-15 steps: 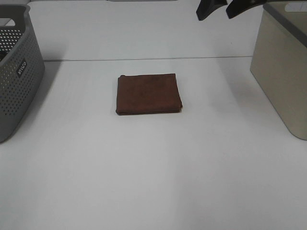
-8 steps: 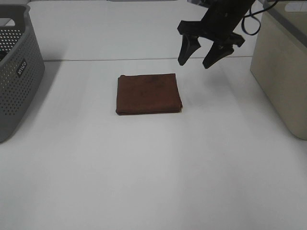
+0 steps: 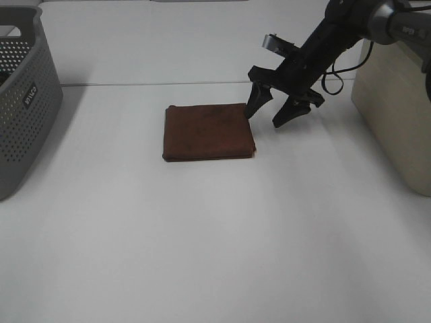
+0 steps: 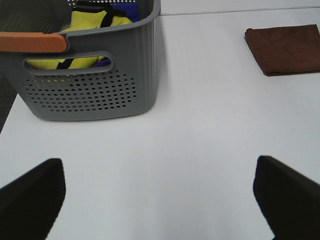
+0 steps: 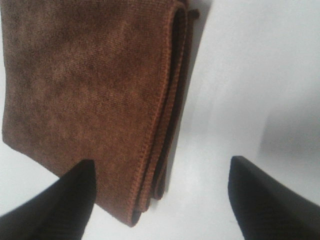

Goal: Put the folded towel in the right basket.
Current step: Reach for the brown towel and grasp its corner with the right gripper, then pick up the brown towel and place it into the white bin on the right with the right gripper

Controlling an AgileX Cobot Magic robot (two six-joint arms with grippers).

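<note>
The folded towel (image 3: 209,131) lay flat on the white counter (image 3: 202,235) at the centre of the high frame, well apart from the beige right basket (image 3: 397,114) at the right edge. The right end effector (image 3: 263,119), spread wide and empty, hung at the towel's right edge. Only its wrist view showed the towel's stacked hemmed layers. Only the left wrist view showed yellow and blue cloth (image 4: 95,20) inside the grey perforated basket (image 3: 23,101) at the left, and the left end effector (image 4: 160,200), wide open, holding nothing.
</note>
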